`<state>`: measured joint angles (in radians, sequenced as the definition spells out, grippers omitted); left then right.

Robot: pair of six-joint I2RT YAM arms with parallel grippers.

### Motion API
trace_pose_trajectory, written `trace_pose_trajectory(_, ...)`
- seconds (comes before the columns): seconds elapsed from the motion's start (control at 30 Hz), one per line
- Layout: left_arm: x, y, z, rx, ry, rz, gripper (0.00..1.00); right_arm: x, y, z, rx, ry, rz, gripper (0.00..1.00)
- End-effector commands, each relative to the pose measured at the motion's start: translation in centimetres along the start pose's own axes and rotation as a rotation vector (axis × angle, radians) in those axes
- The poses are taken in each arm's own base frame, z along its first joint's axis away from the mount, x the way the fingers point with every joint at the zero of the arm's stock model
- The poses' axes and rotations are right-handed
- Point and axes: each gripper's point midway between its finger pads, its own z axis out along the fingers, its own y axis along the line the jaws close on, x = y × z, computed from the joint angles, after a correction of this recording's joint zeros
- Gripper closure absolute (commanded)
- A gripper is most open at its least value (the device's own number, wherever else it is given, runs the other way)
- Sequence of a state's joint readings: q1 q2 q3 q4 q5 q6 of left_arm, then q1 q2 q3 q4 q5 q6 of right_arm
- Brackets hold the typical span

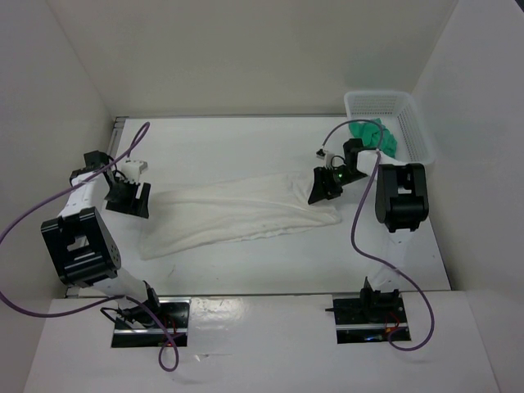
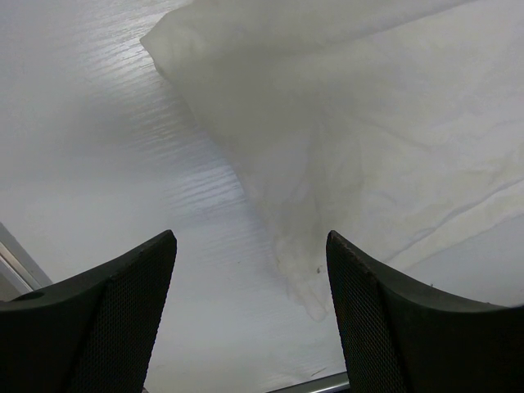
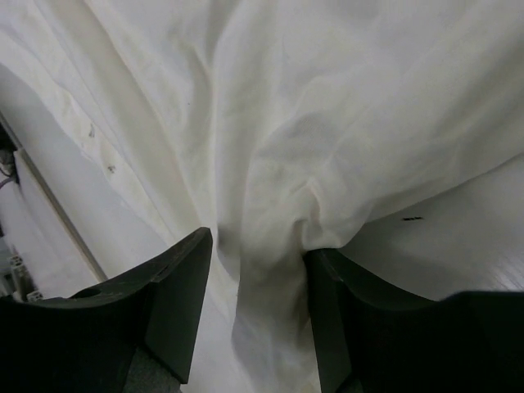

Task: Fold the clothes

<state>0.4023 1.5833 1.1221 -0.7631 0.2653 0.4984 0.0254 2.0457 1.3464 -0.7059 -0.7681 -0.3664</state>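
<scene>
In the top external view we look down on the whole table [image 1: 246, 139] from high above its near edge, facing away from the robot. From the left wrist we look out past the left pincer [image 2: 250, 241], low over the table, at one end of the white garment [image 1: 237, 214]. From the right wrist, past the right pincer [image 3: 258, 246], we sit so near that fabric nearly fills the frame. All three views share that garment.

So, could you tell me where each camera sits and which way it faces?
Top external: above and behind, looking down on the table; left arm and right arm show.
Left wrist: faces down at the white garment's edge; its open jaws show.
Right wrist: faces down onto the garment; jaws astride a fold.
Shared: all three see the garment.
</scene>
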Motion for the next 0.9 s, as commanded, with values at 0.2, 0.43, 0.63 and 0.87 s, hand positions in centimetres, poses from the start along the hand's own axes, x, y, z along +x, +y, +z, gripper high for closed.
trace_pose_trajectory(0.2, -0.7, -0.4, -1.8, -0.018, -0.036, 0.043, 0.19, 4.2, -1.8, 2.5, 0.053, 0.157, 0.118, 0.71)
trace_pose_trajectory(0.43, -0.7, -0.4, -2.3, -0.026, -0.031, 0.043, 0.18, 2.8, -2.3, 1.9, 0.122, 0.133, 0.087, 1.0)
trace_pose_trajectory(0.63, -0.4, -0.6, -2.6, -0.021, -0.023, 0.059, 0.18, -1.5, -3.6, -2.4, 0.318, 0.051, 0.007, 1.0)
trace_pose_trajectory(0.87, -0.5, -0.6, -2.8, -0.026, -0.031, 0.062, 0.18, -6.7, -6.6, -10.1, 0.577, -0.056, -0.022, 1.0)
